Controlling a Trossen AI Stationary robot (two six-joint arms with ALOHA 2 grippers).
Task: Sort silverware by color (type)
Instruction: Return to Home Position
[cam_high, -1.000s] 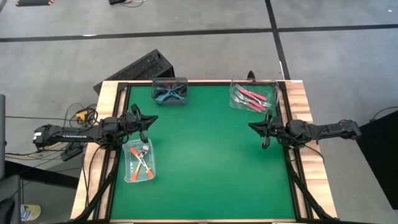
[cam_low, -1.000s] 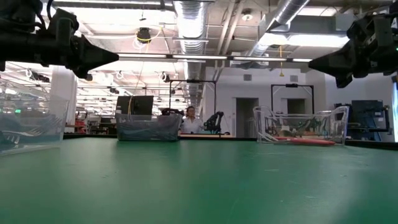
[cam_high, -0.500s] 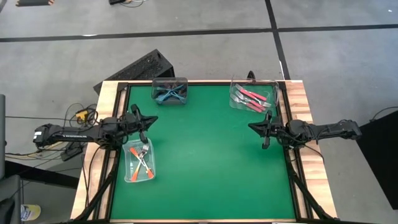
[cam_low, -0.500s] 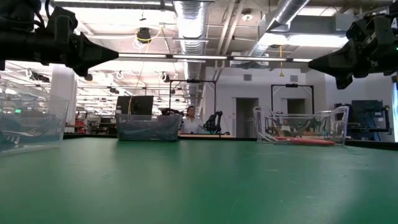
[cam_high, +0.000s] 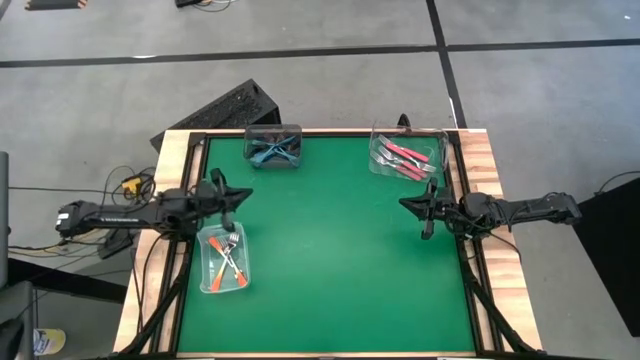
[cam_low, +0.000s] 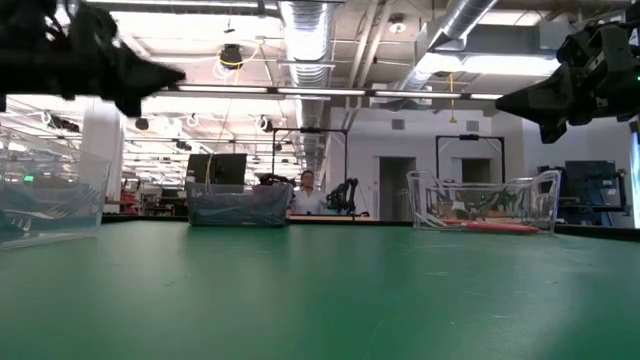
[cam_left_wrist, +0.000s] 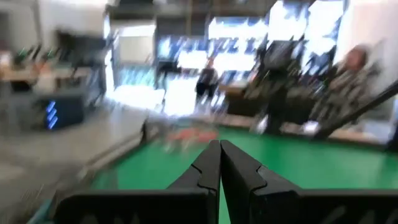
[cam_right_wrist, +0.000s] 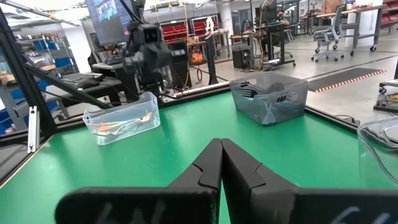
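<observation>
As both hang above the table (cam_high: 330, 260), the left gripper (cam_high: 243, 191) and right gripper (cam_high: 405, 204) are pinched closed — empty. Blue forks (cam_high: 272, 151) lie in the far-left bin (cam_high: 273, 128), pink forks (cam_high: 405, 155) far-right, orange forks (cam_high: 231, 263) near-left.

Forks (cam_high: 230, 259) inside three separate containers (cam_high: 205, 272)

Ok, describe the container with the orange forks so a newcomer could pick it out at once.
On the green table, look at the left edge, just by the left gripper. A clear container sits there alone, away from the two containers at the far edge. Only it holds orange-handled forks.
</observation>
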